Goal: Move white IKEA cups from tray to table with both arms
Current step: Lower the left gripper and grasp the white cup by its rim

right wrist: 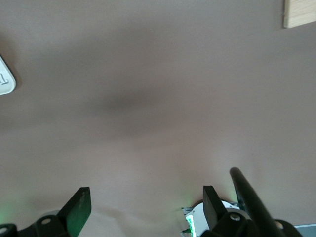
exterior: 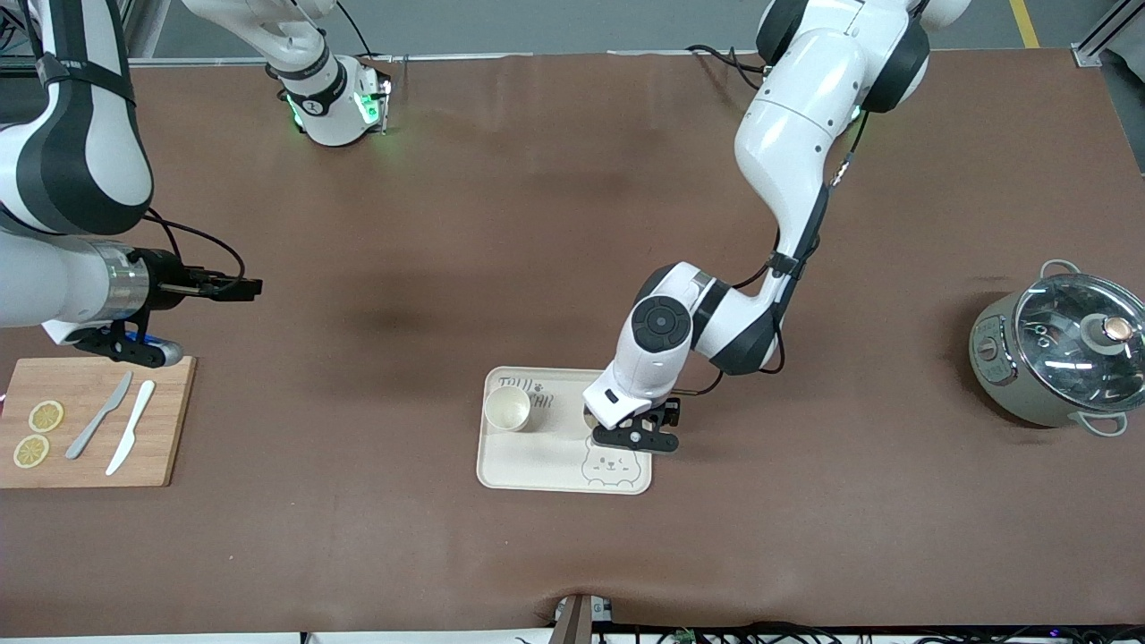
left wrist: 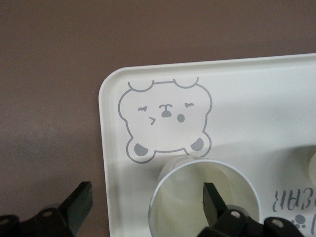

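Your left gripper (left wrist: pixel 145 207) hangs low over the tray (exterior: pixel 537 465), fingers spread wide, one finger (left wrist: pixel 211 202) dipping inside the rim of a cup (left wrist: pixel 197 197) and the other outside its wall, over the tray's rim. That cup stands just beside the bear face (left wrist: pixel 165 116). The second cup (exterior: pixel 508 409) sits in the tray's corner by the lettering, toward the right arm's end. You seem to be at the first grasp: next, lower a little, pinch the cup's wall, then lift it straight up and out to the table (exterior: pixel 805 501). Your right gripper (exterior: pixel 234 287) waits with fingers apart over bare table, beside the cutting board (exterior: pixel 170 420).
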